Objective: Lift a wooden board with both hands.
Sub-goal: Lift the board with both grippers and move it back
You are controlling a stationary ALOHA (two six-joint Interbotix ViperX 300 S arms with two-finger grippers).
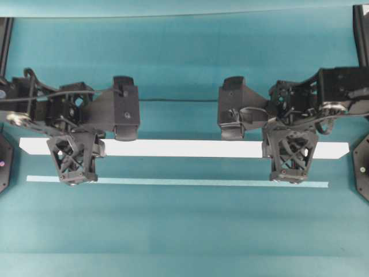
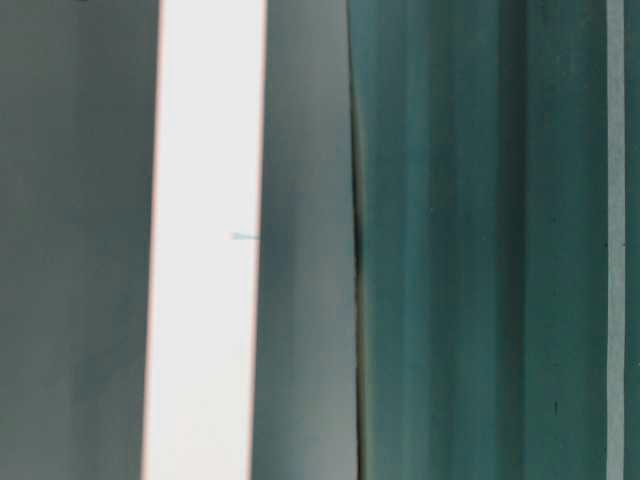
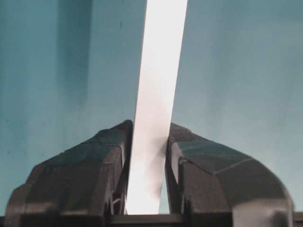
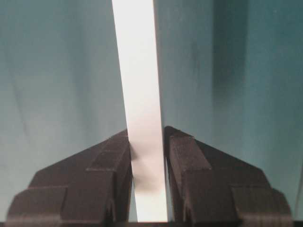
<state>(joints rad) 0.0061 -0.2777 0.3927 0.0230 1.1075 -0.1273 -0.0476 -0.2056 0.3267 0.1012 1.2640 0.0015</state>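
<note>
The wooden board (image 1: 184, 149) is a long white plank lying across the teal table from left to right. My left gripper (image 1: 72, 170) is shut across its width near the left end. My right gripper (image 1: 290, 170) is shut across it near the right end. In the left wrist view both fingers press the board (image 3: 158, 94) at my left gripper (image 3: 150, 127). In the right wrist view the board (image 4: 137, 85) sits between the fingers of my right gripper (image 4: 146, 135). The table-level view shows it as a white band (image 2: 205, 250). I cannot tell whether it is off the table.
A thin pale teal stripe (image 1: 179, 182) runs parallel to the board, just in front of it, and shows at the right edge of the table-level view (image 2: 615, 240). Black fixtures stand at the left edge (image 1: 4, 158) and right edge (image 1: 362, 167). A thin dark seam in the table covering runs behind the board.
</note>
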